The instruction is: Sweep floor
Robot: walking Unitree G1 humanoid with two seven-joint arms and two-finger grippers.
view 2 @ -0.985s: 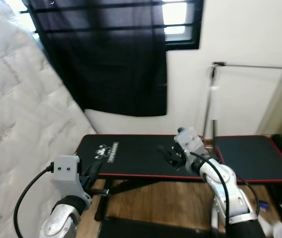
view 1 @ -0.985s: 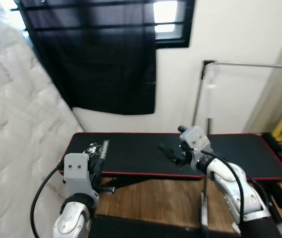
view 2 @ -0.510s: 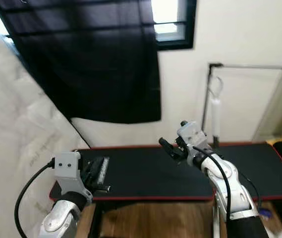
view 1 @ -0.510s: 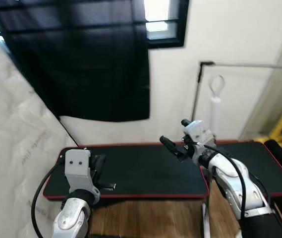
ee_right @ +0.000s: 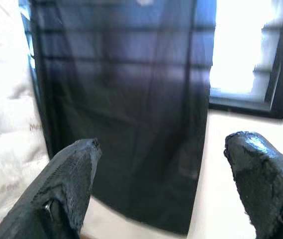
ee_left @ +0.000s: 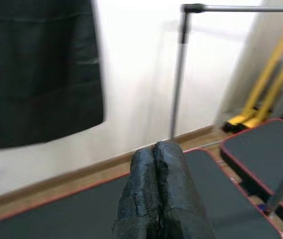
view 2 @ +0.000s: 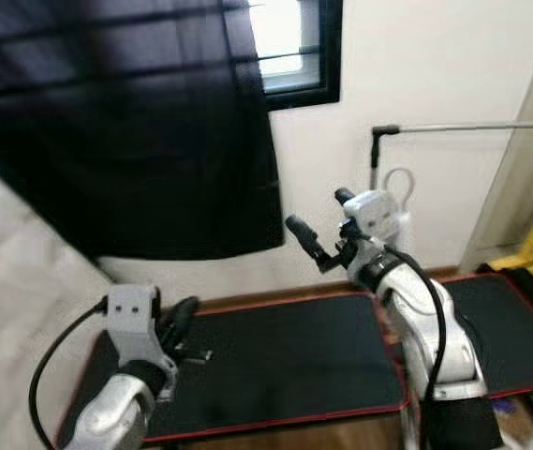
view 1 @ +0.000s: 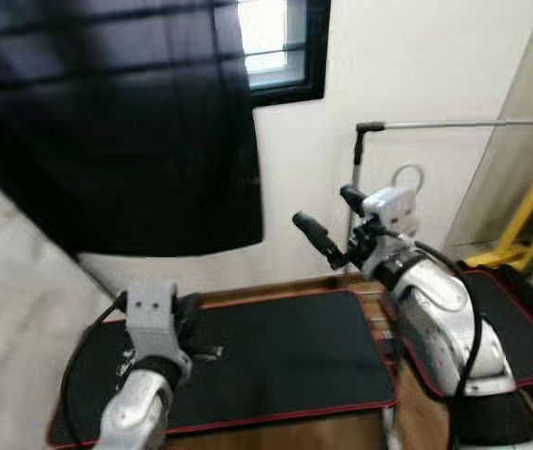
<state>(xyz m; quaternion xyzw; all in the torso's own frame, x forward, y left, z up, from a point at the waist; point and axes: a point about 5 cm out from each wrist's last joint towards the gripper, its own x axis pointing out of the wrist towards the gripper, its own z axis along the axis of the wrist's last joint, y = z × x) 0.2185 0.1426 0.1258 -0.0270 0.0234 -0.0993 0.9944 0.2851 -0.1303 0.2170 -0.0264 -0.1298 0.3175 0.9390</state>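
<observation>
You are facing a wall with a black curtain (view 1: 116,141) hanging over a window, and neither gripper is carrying anything yet. The right gripper (view 1: 327,225) is raised in front of the wall, just beside the curtain's lower corner, with its two fingers spread wide apart and nothing between them. The left gripper (ee_left: 156,191) is hanging lower, over the black mat (view 1: 285,361) below the curtain, with its fingers pressed together and empty.

The thing you need for sweeping is most likely the white handle with a loop at its top (view 1: 405,183), which is standing clear of the wall well to the right of the curtain, under the metal rail (view 1: 453,124). The right arm is hiding most of it, so I cannot tell whether it is a broom, nor where its head is.

To do this step well, keep turning away from the curtain until that handle is sitting in the middle of your head view. Keep the right fingers spread as you are approaching, and aim them around the straight shaft below the loop, not the loop itself. Watch the rail's upright post (view 1: 354,187), which is standing between the curtain and the handle; it could catch the fingers.
</observation>
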